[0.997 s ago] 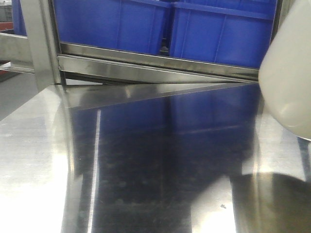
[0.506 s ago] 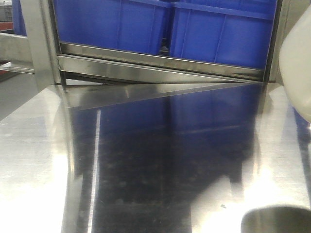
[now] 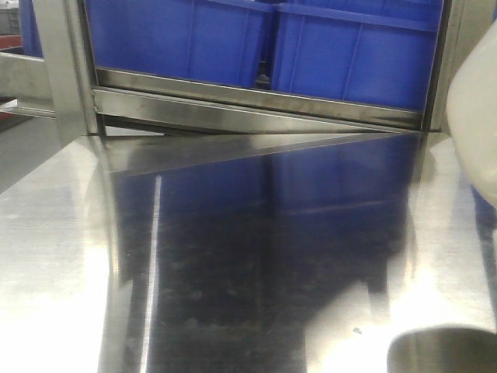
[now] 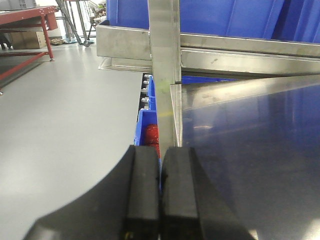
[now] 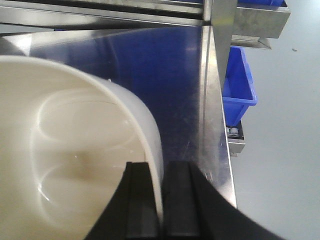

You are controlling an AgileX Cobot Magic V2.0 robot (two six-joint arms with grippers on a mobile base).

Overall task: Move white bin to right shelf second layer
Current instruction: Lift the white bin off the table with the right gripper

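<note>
This looks like a warehouse or factory storeroom: steel racks (image 4: 162, 75) carry blue crates (image 3: 349, 62) behind a polished steel counter (image 3: 256, 256). A bare grey floor (image 4: 65, 125) runs off to a red-framed bench (image 4: 25, 17) far behind.

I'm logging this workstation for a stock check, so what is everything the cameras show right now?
White bin: one, cream-white, above the deck's right side, held by its wall.
Blue crates: two, blue, side by side on the rack level behind the deck.
Steel deck: one, mirror-bright silver, foreground, reflecting the crates.
Steel upright: one, silver, at the deck's left edge.
Smaller blue bins: two, blue, one below each side edge of the deck.
Red-framed table: one, red, far left across the floor.
Floor: grey, either side of the rack.
Left end effector: one, black, shut, holding nothing.
Right end effector: one, black, shut on the bin's wall.
</note>
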